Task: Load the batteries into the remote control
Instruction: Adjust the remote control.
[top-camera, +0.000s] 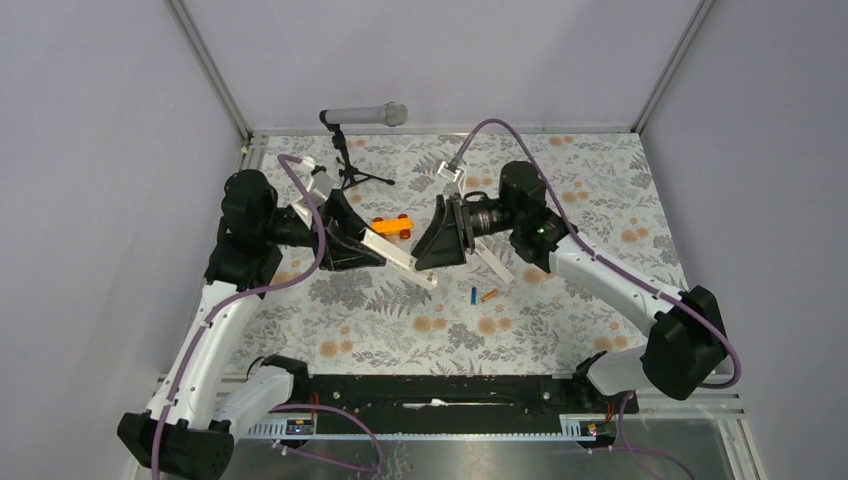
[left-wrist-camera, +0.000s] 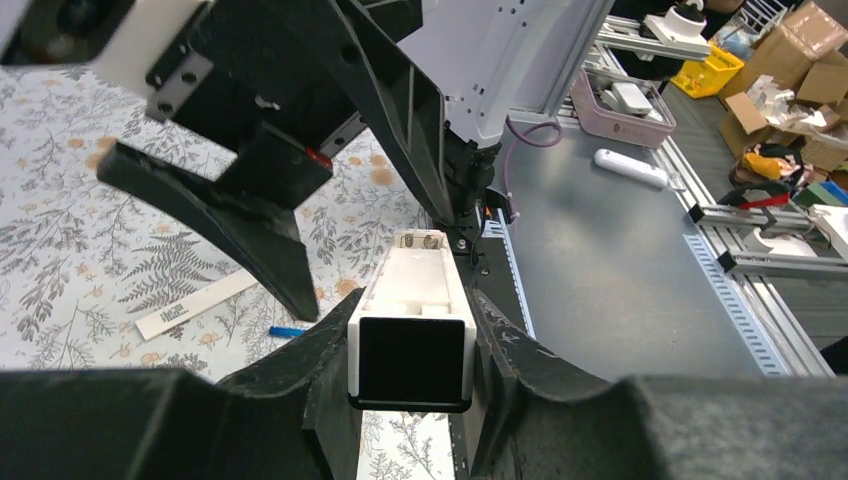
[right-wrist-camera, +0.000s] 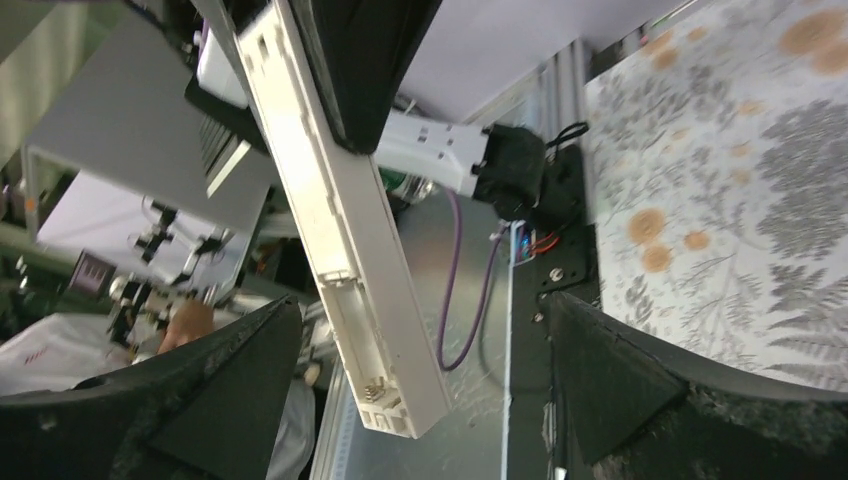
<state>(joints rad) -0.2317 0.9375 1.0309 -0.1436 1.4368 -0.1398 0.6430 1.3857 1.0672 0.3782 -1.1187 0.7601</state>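
Note:
The white remote control (top-camera: 402, 262) is held off the table, clamped at one end by my left gripper (top-camera: 352, 247). In the left wrist view the remote (left-wrist-camera: 415, 290) sits between the closed fingers (left-wrist-camera: 322, 345), its open battery bay facing up. My right gripper (top-camera: 431, 243) is open, its jaws spread around the remote's free end (right-wrist-camera: 345, 240) without touching it. The bay's spring contacts show there. The flat white back cover (top-camera: 492, 262) lies on the table, also in the left wrist view (left-wrist-camera: 195, 305). The blue battery (top-camera: 473, 295) and the orange battery (top-camera: 489, 295) lie close by.
An orange toy car (top-camera: 392, 227) stands behind the remote. A grey microphone (top-camera: 365, 115) on a black tripod stands at the back left. The floral mat (top-camera: 560, 320) covers the table, with metal rails along the near edge.

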